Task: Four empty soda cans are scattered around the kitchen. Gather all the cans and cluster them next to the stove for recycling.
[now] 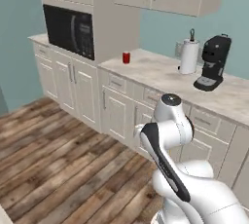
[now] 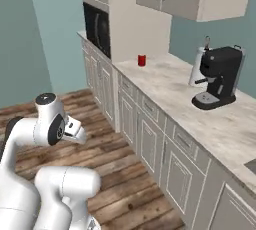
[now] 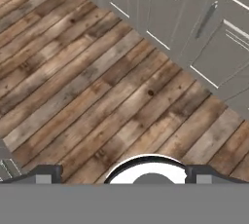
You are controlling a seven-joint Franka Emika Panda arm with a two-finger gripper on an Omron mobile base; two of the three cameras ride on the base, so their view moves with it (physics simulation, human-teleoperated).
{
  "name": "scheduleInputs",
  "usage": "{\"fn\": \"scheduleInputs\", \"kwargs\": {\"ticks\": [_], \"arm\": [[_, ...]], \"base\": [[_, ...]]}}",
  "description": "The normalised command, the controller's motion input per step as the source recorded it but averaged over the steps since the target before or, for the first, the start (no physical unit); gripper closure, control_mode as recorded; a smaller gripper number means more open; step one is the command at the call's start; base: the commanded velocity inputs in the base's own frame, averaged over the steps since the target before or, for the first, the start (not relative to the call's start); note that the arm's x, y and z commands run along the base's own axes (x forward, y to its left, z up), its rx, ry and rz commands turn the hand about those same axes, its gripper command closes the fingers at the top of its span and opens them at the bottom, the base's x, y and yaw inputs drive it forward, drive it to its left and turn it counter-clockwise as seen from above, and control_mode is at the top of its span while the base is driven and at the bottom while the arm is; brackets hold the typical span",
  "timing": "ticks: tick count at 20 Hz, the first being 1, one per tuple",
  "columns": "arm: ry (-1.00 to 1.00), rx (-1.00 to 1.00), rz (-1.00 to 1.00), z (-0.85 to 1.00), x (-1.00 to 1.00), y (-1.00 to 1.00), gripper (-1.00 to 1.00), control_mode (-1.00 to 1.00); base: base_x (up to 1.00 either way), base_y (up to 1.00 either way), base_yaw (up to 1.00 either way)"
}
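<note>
Left base view: a red soda can [image 1: 126, 57] stood upright on the pale stone counter [image 1: 160, 74], about midway between its front and back edges and just beside the tall cabinet column that housed the black microwave [image 1: 69, 29]. Farther along the same counter stood a white paper-towel roll [image 1: 189, 56] and, just beside it, a black coffee machine [image 1: 214, 62]. The white arm [image 1: 168, 135] was folded up in front of the lower cabinets, well apart from the can. Wood-plank floor [image 1: 53, 155] lay to the left.

Right base view: the same red can [image 2: 142, 60] sat alone on the counter [image 2: 175, 86] by the tall cabinet, well apart from the coffee machine [image 2: 218, 76] and the towel roll [image 2: 199, 66] behind it. The arm [image 2: 47, 124] was bent low over the floor, away from the counter.

Hand view: the camera looked down on wood planks [image 3: 97, 86] and the grey lower cabinet doors [image 3: 194, 23] with their bar handles. The gripper [image 3: 124, 173] held nothing — its two dark fingertips [image 3: 46, 172] stood far apart at the bottom, spread wide over bare floor.
</note>
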Motion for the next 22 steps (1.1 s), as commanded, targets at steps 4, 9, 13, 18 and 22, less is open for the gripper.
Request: {"fn": "scheduleInputs", "kwargs": {"ticks": [4, 9, 13, 18, 22], "arm": [[0.00, 0.00, 0.00, 0.00, 0.00, 0.00, -1.00, 1.00], [0.00, 0.00, 0.00, 0.00, 0.00, 0.00, -1.00, 1.00], [0.00, 0.00, 0.00, 0.00, 0.00, 0.00, -1.00, 1.00], [0.00, 0.00, 0.00, 0.00, 0.00, 0.00, -1.00, 1.00], [0.00, 0.00, 0.00, 0.00, 0.00, 0.00, -1.00, 1.00]], "base": [[0.00, 0.05, -0.99], [0.45, 0.23, -0.50], [0.75, 0.26, -0.06], [0.75, 0.25, -0.04], [0.71, 0.26, -0.18]]}}
